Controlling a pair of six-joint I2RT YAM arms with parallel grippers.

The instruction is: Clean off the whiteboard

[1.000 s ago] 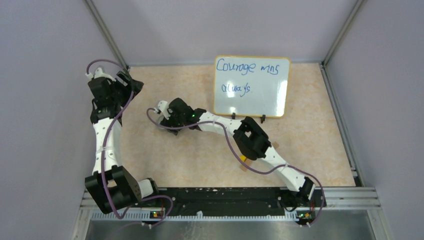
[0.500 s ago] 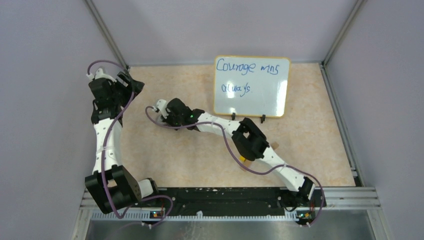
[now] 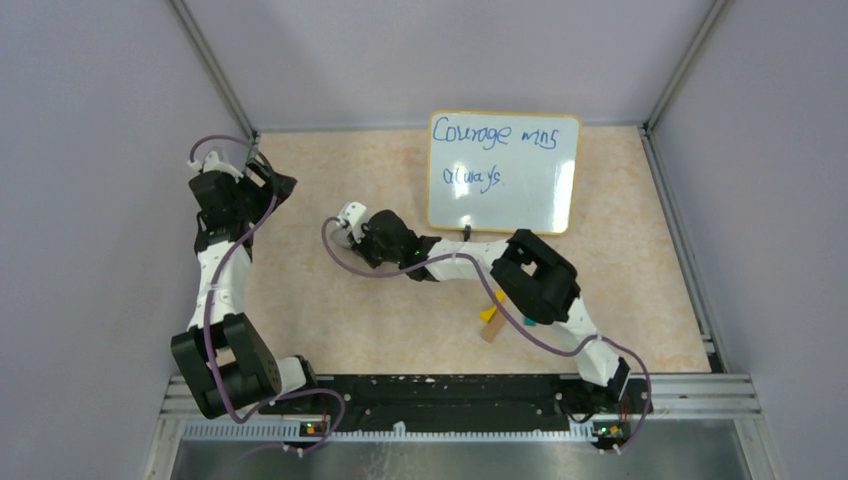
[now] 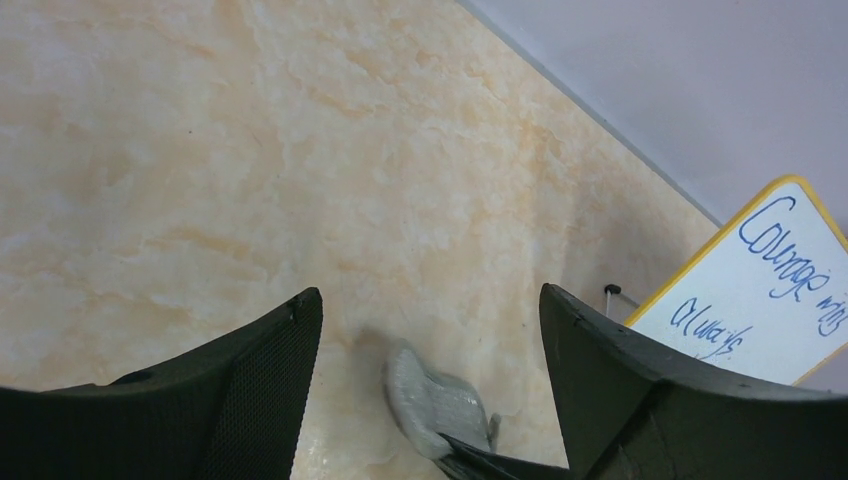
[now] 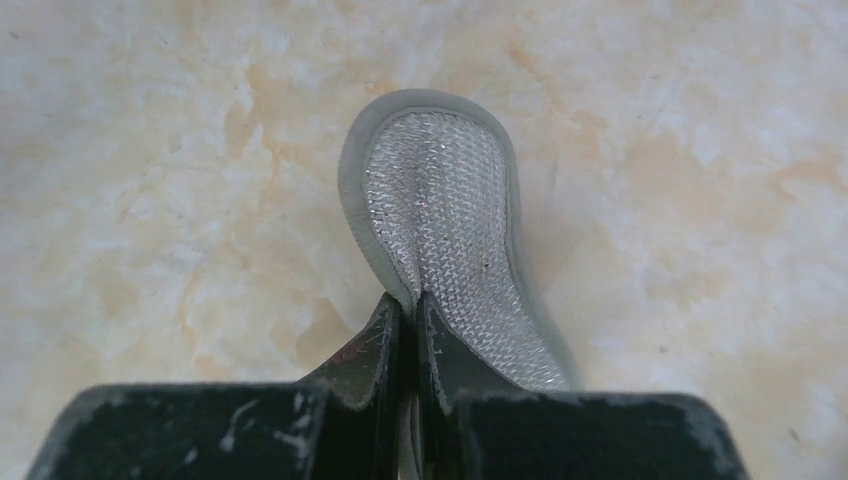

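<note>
The whiteboard point(image 3: 505, 175) stands upright at the back of the table on small black clip feet, yellow-framed, with blue handwriting on it; its corner also shows in the left wrist view point(image 4: 760, 290). My right gripper point(image 5: 408, 300) is shut on the edge of a grey mesh cloth point(image 5: 445, 220), which sticks out ahead of the fingers over the marbled table. From above, the right gripper point(image 3: 358, 240) sits left of the board. My left gripper point(image 3: 275, 183) is open at the back left, with nothing between its fingers point(image 4: 270, 370); the cloth point(image 4: 435, 400) lies beyond them.
A small yellow piece and a tan one point(image 3: 490, 318) lie under the right arm's elbow. Lilac walls close in the table on three sides, and a metal rail point(image 3: 450, 385) runs along the near edge.
The right gripper has closed on the cloth and drawn it slightly to the right. The left arm has shifted slightly right.
</note>
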